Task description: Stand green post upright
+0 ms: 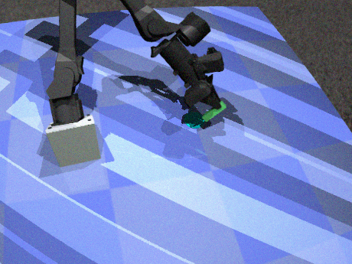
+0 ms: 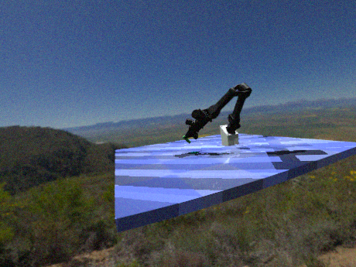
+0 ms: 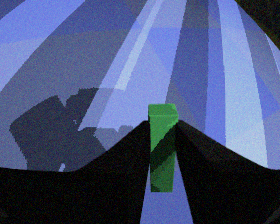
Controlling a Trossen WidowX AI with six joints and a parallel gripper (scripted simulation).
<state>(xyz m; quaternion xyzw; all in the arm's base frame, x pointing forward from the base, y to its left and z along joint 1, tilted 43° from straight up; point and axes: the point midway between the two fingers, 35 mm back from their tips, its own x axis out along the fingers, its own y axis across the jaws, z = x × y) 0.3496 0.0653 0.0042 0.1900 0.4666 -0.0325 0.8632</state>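
My gripper (image 1: 220,105) (image 2: 188,137) (image 3: 161,126) is shut on the green post and holds it above the table. The green post (image 1: 213,113) (image 2: 186,139) (image 3: 161,131) is tilted, neither flat nor upright; in the wrist view it stands out between the two dark fingertips. The cyan circle (image 1: 194,125) (image 2: 194,152) lies on the table, mostly in dark shadow. In the top view it shows just left of the post's lower end; in the exterior view the post hangs above it and a little to the left. The circle cannot be made out in the wrist view.
The blue striped table (image 1: 161,212) (image 2: 155,176) carries the arm's pale base block (image 1: 75,145) (image 2: 230,138), to the left of the circle in the top view. Dark shadows of the arm lie around the circle. The table's right edge is beyond the gripper in the top view.
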